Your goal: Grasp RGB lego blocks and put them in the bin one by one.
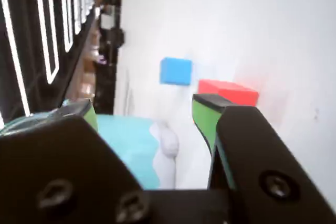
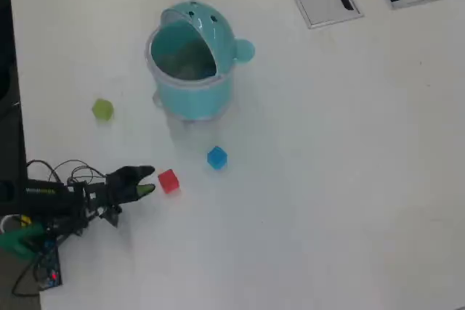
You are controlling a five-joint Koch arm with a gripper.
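Red block (image 2: 168,181) sits just ahead of your claw (image 2: 149,181), whose jaws gape empty because it lines up 1 grasp; the bin (image 2: 190,99) stands open mid-desk, ready.

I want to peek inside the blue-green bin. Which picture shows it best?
The overhead view. There the bin shows whole, its lid tipped back, so you look straight into its open mouth. The wrist view shows only a blurry teal piece of it low down, behind the black tool, and none of its inside.
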